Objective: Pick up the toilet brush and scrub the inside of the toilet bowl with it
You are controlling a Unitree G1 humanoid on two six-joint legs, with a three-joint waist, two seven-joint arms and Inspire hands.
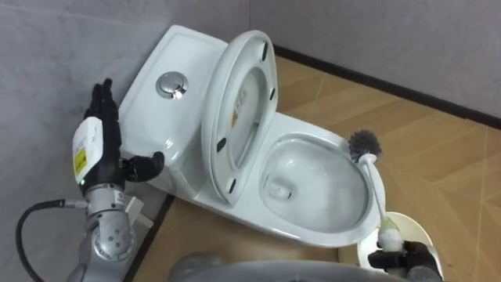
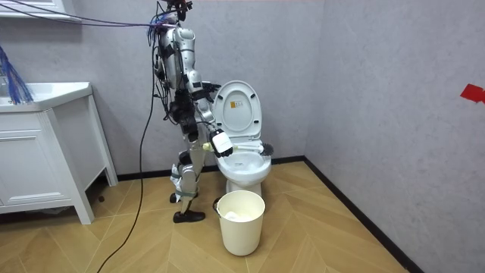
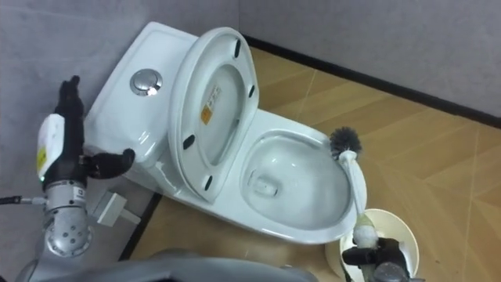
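Observation:
The white toilet [image 1: 313,235] stands against the grey wall with its seat and lid [image 1: 243,110] raised and the bowl open. A toilet brush with a grey bristle head [image 1: 364,143] and a white handle [image 1: 376,192] lies across the bowl's right rim, its head at the far right edge. My right hand [image 1: 403,257] is shut on the lower end of the handle at the bottom right. My left hand [image 1: 102,110] is held up beside the tank [image 1: 180,55], fingers straight and thumb pointing toward it, holding nothing.
A white bin [image 1: 419,231] stands on the wood floor just below my right hand, close to the bowl's front. In the room view I stand at the toilet's side, with the bin [image 2: 241,220] in front and a white sink cabinet [image 2: 45,152] at the room view's left.

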